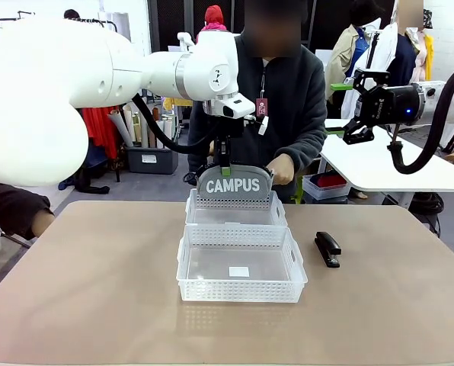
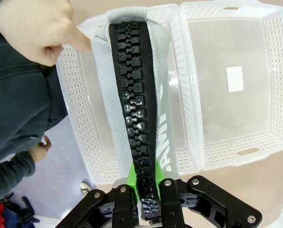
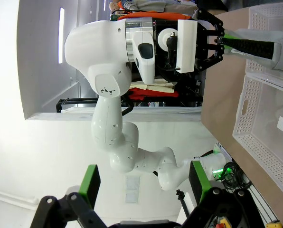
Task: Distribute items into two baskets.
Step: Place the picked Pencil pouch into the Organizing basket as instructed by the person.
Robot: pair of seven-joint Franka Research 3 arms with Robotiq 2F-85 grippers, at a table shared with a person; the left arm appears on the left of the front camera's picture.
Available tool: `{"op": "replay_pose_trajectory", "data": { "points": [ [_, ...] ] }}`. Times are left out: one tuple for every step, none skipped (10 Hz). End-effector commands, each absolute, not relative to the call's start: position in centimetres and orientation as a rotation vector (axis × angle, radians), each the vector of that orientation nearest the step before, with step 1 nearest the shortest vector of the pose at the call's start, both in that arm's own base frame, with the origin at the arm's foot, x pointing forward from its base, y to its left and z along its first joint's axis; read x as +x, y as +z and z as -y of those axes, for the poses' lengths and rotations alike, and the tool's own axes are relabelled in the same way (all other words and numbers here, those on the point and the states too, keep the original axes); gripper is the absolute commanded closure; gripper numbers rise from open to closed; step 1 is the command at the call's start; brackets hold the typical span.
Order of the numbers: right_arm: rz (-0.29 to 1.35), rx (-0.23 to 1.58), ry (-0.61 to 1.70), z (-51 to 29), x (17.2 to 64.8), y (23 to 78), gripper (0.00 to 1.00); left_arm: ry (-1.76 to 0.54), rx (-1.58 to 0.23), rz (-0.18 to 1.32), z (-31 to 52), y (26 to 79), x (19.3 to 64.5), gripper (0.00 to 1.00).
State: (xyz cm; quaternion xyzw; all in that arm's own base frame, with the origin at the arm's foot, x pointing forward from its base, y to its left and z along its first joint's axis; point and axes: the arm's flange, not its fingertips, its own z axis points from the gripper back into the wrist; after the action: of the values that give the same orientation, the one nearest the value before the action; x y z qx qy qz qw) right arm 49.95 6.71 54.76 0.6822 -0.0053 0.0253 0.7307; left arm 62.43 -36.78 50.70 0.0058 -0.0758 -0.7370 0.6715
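1. The desk point(image 1: 97, 290) is carrying both baskets and the stapler. Both baskets are lying empty, so by my judgement nothing is distributed yet and both items are waiting.
2. The two baskets are standing with their long sides touching. The far basket point(image 1: 190, 210) is lying directly under the left fingers point(image 1: 225, 158). The near basket point(image 1: 238, 291) is lying just beside it, on the robot's side, further from those fingers.
3. The pouch point(image 1: 234, 184) is hanging straight down from the left fingers, which are clenching its top edge. Its lower end seems to be dipping past the rim of the far basket; I cannot tell if it is touching the floor of it. The person's hand point(image 1: 282, 169) is touching one end of the pouch.
4. The stapler point(image 1: 327, 249) is lying on the desk just beside the near basket, well apart from the right fingers point(image 1: 341, 86) and far below them.
5. The right fingers are released and holding nothing, high at the side of the desk.
6. The left wrist view is showing the black zip point(image 2: 132, 95) running away from the left fingers point(image 2: 134, 183), which are gripping it. The front view is giving the white lettering and the stapler instead. The right wrist view is showing the right fingers point(image 3: 90, 183) standing wide apart.
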Motion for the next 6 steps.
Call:
{"op": "replay_pose_trajectory", "data": {
  "points": [
    [0.011, 1.498, 0.058, -6.71, 49.93, 54.93, 0.0, -1.661, 0.015, 0.176, 36.79, 50.98, 62.4, 1.0],
    [0.011, 1.498, 0.058, -6.71, 49.93, 54.93, 0.0, -1.661, 0.015, 0.176, 36.79, 50.98, 62.4, 1.0],
    [0.011, 1.498, 0.058, -6.71, 49.93, 54.93, 0.0, -1.661, 0.015, 0.176, 36.79, 50.98, 62.4, 1.0],
    [0.011, 1.498, 0.058, -6.71, 49.93, 54.93, 0.0, -1.661, 0.015, 0.176, 36.79, 50.98, 62.4, 1.0],
    [0.011, 1.498, 0.058, -6.71, 49.93, 54.93, 0.0, -1.661, 0.015, 0.176, 36.79, 50.98, 62.4, 1.0],
    [0.011, 1.498, 0.058, -6.71, 49.93, 54.93, 0.0, -1.661, 0.015, 0.176, 36.79, 50.98, 62.4, 1.0]
  ]
}}
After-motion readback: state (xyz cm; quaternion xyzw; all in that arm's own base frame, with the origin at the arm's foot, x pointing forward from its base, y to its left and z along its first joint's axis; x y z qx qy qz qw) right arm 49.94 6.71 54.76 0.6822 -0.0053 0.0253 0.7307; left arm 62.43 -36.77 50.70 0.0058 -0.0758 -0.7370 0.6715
